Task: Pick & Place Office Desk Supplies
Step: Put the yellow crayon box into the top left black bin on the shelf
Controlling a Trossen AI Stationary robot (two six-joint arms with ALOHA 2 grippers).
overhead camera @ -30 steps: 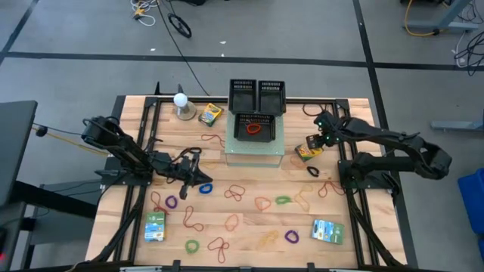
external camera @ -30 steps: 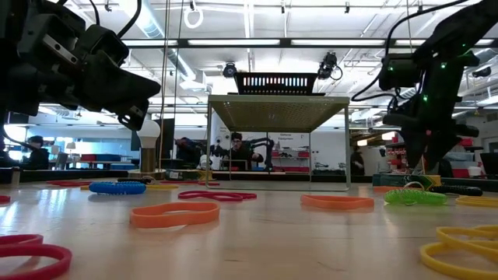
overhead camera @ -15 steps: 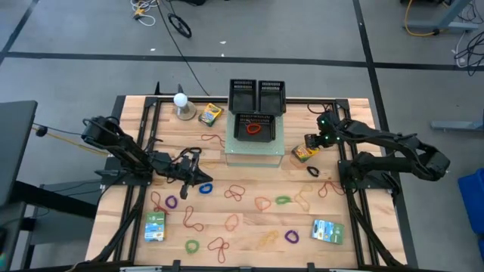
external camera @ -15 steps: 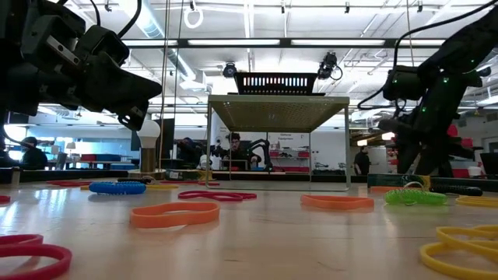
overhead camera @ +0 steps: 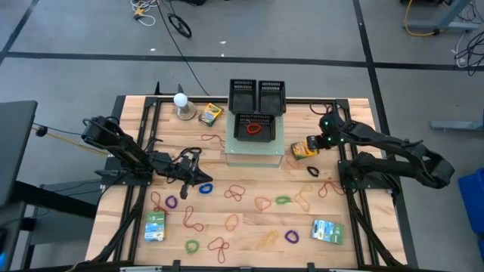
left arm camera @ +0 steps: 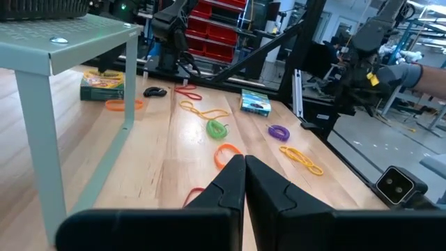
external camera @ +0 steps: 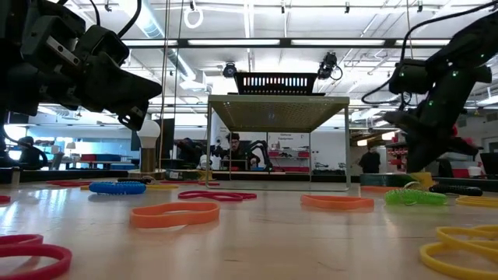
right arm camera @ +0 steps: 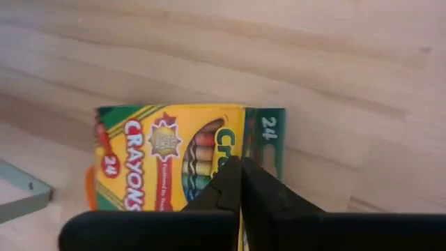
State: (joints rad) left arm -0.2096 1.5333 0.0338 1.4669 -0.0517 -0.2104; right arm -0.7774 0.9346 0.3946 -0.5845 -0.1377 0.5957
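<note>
A yellow-green crayon box [overhead camera: 302,149] [right arm camera: 174,157] lies flat on the table, right of the grey shelf. My right gripper [overhead camera: 313,143] [right arm camera: 240,167] slants down over it, shut, its tips above the line where the yellow face meets the green end. Another crayon box [overhead camera: 209,114] lies at the far left by the white ball. Two green-blue packets [overhead camera: 155,225] [overhead camera: 327,231] and several coloured rubber bands [overhead camera: 236,193] lie on the near half. My left gripper [overhead camera: 203,179] [left arm camera: 244,164] hovers level and shut, left of centre, holding nothing. My right gripper's shut fingertips stand over the crayon box's edge between its yellow face and green end [right arm camera: 252,143], coming from above at a slant. I cannot tell whether they touch it. The box lies flat on the table.
The grey shelf [overhead camera: 255,156] stands mid-table with a black tray holding a red band [overhead camera: 253,128]; two more black trays [overhead camera: 257,94] sit behind it. A white ball on a base [overhead camera: 181,101] stands far left. A black band [overhead camera: 313,171] lies near the right arm.
My right gripper has shut from wide open, tipped further down and sunk a little toward the crayon box. The box has shifted slightly toward the shelf and turned a bit. My left arm has kept still.
</note>
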